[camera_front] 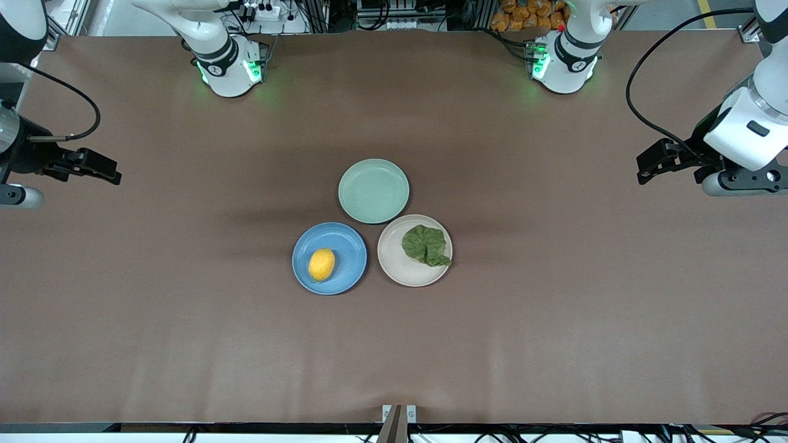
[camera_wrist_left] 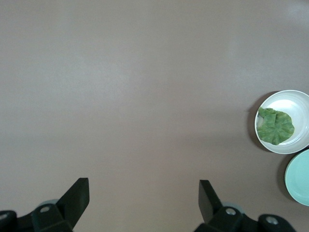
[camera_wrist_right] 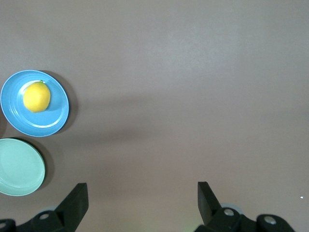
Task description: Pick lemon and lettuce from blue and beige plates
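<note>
A yellow lemon (camera_front: 322,264) lies on the blue plate (camera_front: 345,243) at the middle of the table; both show in the right wrist view, the lemon (camera_wrist_right: 37,96) on its plate (camera_wrist_right: 55,116). A green lettuce leaf (camera_front: 426,245) lies on the beige plate (camera_front: 400,267) beside it, toward the left arm's end; both show in the left wrist view, the lettuce (camera_wrist_left: 275,126) on its plate (camera_wrist_left: 294,104). My left gripper (camera_front: 646,169) (camera_wrist_left: 144,191) is open and empty over bare table at its end. My right gripper (camera_front: 111,175) (camera_wrist_right: 142,193) is open and empty at the other end.
An empty pale green plate (camera_front: 373,190) lies beside both plates, farther from the front camera; it shows in the left wrist view (camera_wrist_left: 299,178) and the right wrist view (camera_wrist_right: 19,166). The brown table (camera_front: 554,307) spreads wide around the plates. Both arm bases stand at the table's back edge.
</note>
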Available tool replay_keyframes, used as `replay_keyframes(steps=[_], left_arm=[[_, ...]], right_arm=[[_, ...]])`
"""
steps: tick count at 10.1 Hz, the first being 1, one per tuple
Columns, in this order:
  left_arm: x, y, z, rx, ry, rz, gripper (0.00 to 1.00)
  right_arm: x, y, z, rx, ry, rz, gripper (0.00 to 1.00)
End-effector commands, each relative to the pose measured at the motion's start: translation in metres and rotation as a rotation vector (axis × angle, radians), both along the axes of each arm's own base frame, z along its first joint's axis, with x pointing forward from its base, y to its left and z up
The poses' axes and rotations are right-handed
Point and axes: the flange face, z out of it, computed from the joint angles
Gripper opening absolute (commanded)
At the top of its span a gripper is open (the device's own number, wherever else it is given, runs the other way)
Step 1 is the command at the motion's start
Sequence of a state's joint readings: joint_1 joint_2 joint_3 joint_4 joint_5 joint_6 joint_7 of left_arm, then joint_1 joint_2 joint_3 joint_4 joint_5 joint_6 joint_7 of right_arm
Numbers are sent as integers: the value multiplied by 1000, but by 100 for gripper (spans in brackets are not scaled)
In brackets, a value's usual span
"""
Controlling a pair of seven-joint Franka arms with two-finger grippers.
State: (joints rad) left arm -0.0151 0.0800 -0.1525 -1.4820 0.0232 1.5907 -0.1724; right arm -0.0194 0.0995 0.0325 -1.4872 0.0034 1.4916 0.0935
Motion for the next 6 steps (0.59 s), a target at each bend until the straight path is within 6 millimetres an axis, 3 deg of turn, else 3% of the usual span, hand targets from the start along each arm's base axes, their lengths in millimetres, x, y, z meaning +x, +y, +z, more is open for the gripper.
replay_keyframes(steps=[1,3,4,6], left_arm=[[-8,1,4,30,1,-27,100],[-4,-3,-4,18,17,-32,100],[-2,-18,-13,7,31,-49,100],[10,-71,-44,-2,32,-128,100]], right_arm=[[-4,-2,1,20,3,2,100],[-4,-2,1,20,3,2,100],[-4,-2,1,20,3,2,100],[2,5,-2,35,-7,0,100]])
